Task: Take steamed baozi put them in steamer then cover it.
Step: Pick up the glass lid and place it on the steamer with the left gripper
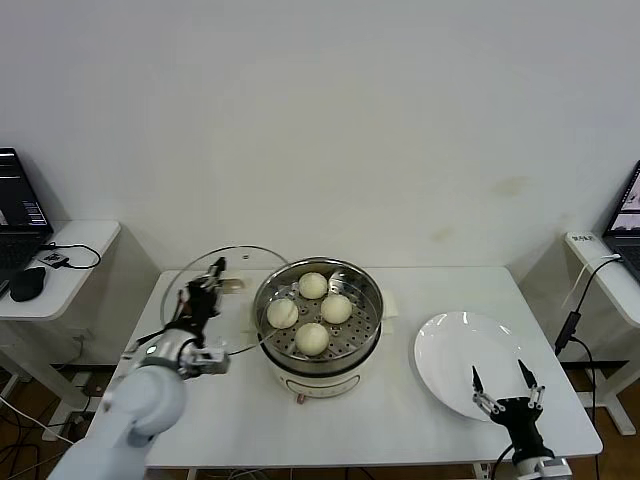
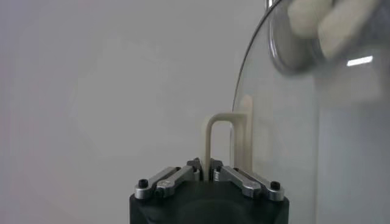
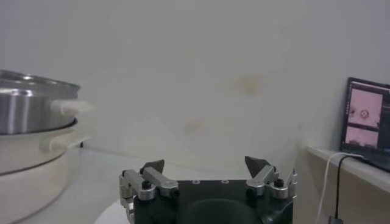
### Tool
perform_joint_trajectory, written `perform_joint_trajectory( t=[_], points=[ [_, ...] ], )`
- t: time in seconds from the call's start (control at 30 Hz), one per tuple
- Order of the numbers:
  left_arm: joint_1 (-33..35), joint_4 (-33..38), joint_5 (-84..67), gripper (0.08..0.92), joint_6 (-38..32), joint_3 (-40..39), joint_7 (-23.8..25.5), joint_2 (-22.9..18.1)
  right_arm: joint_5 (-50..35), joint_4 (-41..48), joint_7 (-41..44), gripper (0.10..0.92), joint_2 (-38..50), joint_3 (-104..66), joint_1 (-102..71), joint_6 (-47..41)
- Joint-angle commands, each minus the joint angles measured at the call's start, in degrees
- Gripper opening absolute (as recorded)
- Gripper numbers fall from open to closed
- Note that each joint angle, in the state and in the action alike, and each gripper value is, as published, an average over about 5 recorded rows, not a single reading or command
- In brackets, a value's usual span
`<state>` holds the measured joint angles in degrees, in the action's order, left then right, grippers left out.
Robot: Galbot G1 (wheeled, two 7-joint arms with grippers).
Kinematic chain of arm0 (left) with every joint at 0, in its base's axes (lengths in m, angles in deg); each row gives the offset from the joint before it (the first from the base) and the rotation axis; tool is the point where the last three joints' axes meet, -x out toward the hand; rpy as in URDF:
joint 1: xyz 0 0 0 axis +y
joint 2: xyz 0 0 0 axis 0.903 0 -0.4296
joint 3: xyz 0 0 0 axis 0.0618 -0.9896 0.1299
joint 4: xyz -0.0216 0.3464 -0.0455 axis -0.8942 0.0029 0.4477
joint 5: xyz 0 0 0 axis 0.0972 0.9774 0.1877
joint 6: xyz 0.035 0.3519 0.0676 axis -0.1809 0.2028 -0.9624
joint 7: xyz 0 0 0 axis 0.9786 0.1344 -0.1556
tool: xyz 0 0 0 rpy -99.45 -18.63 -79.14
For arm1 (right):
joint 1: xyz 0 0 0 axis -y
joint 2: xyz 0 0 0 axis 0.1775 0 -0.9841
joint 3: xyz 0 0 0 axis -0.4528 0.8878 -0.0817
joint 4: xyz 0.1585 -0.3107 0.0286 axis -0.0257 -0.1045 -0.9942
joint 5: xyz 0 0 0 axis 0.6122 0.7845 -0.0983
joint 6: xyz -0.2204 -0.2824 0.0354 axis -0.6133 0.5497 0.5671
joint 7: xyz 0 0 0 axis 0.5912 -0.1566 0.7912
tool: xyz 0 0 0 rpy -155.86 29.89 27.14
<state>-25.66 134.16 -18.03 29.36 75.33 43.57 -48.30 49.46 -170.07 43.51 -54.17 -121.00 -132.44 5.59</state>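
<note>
Glass lid [image 1: 225,290], tilted up by the left end effector [image 1: 208,287] clenched on its handle [image 2: 220,143], next needs lowering onto the steamer [image 1: 318,320] holding four baozi [image 1: 312,338], while the released right end effector [image 1: 506,391] idles over the plate [image 1: 445,350].

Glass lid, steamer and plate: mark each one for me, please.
glass lid [image 1: 190,275], head view, on the clear pane left of its handle.
steamer [image 1: 318,350], head view, on the front steel wall below the baozi.
plate [image 1: 455,345], head view, on its bare white middle.
</note>
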Motion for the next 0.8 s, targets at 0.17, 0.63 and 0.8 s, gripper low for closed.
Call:
perform_joint_trajectory(
  t=[0.17,0.63,0.8],
  points=[
    [-14.4,-6.4,12.4,0.151,5.5,-17.9,7.8,-13.5,6.3,1.5,-0.2,0.823,-2.3,0.7,0.5,1.0],
    [-12.6,-11.1,20.6,0.151,5.2,-16.9,9.3,-22.3,6.8,1.6,-0.1,0.823,-2.6,1.0,0.4,1.5],
    [-11.5,-11.4,21.7,0.151,4.9,-16.4,9.0,-23.5,6.9,1.6,-0.1,0.823,-2.6,1.1,0.4,1.6]
  ],
)
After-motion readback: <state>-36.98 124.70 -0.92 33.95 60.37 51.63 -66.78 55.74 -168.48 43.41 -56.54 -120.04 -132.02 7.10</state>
